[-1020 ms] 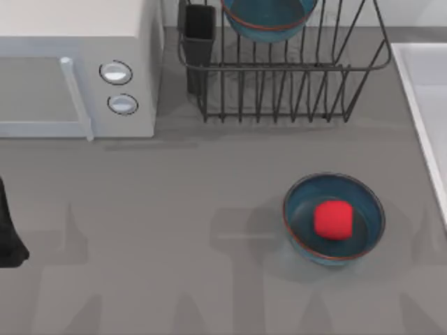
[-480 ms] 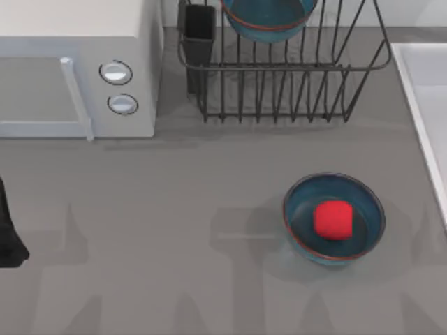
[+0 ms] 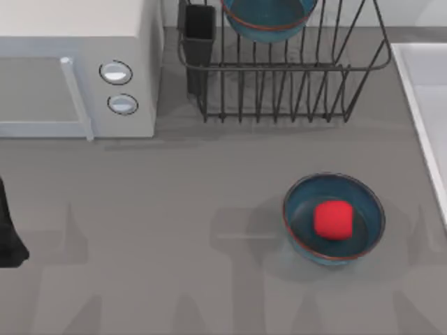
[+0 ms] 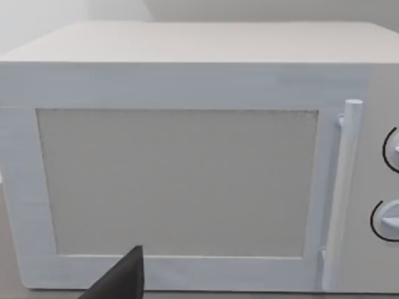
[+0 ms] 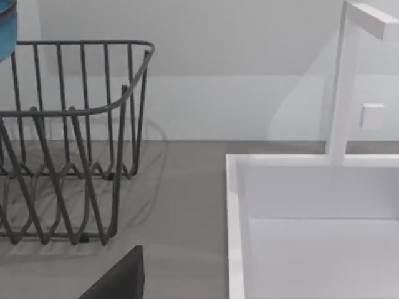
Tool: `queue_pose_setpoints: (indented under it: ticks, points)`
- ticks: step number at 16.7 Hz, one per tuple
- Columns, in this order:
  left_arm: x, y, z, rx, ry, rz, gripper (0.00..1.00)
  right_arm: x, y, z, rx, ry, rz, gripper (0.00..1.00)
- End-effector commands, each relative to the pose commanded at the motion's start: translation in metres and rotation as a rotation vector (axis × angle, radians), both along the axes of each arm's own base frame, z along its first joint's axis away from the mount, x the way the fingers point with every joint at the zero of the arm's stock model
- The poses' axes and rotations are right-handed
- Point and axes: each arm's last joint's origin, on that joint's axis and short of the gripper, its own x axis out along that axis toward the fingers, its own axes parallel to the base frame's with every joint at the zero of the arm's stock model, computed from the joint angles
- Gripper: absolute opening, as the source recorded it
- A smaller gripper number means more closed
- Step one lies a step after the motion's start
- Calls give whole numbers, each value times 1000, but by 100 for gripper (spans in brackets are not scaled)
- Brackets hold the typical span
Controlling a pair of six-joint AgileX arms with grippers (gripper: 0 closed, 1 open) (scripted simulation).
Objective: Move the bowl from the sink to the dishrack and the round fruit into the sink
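Bowl [image 3: 269, 17] in dishrack [image 3: 293, 84]; round fruit [image 3: 333, 220] sits in second bowl [image 3: 334, 218] near sink [image 3: 426, 105]; we judge it light, firm, graspable across its sides; gripper states: cannot tell.

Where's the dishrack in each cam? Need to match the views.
Top view: the dishrack stands at the far edge of the table, between the microwave and the sink, with a teal bowl in it.
Left wrist view: not in it; the microwave faces the camera.
Right wrist view: the dishrack's end wall stands beside the sink.
Shared landmark: the sink's rim next to the rack.
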Motion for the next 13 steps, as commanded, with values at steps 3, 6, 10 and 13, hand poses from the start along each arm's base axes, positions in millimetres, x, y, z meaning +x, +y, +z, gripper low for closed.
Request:
queue_pose_setpoints:
  ticks: [3, 6, 10, 13]
  points:
    - [0, 0, 0, 0, 0, 0, 100, 5, 5, 21, 36, 123, 37, 100]
    - [0, 0, 0, 0, 0, 0, 100, 22, 14, 50, 76, 309, 78, 100]
    - [0, 0, 0, 0, 0, 0, 100, 64, 37, 79, 108, 625, 117, 100]
    - [0, 0, 0, 0, 0, 0, 100, 103, 62, 90, 107, 861, 125, 100]
